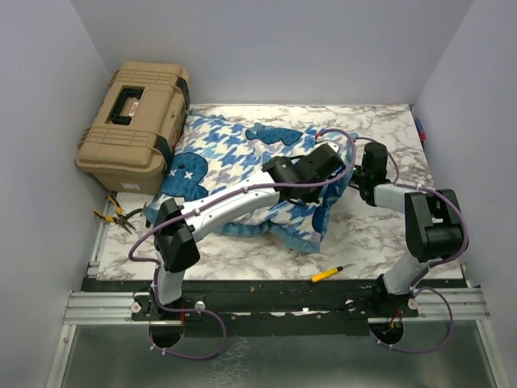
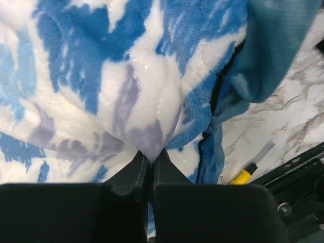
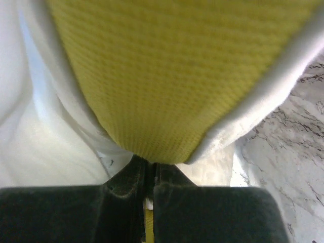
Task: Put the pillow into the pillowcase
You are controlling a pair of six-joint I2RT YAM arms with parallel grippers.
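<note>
The pillowcase (image 1: pixel 234 153) lies spread out at the centre of the overhead frame, with the left gripper (image 2: pixel 150 156) pinched shut on its blue print and the right gripper (image 3: pixel 150 165) clamped on the pillow (image 3: pixel 177 76). The left should probably brace the cloth while the right pushes the pillow deeper, toward frame left. Only the right wrist view shows the pillow, at top centre within white lining.
</note>
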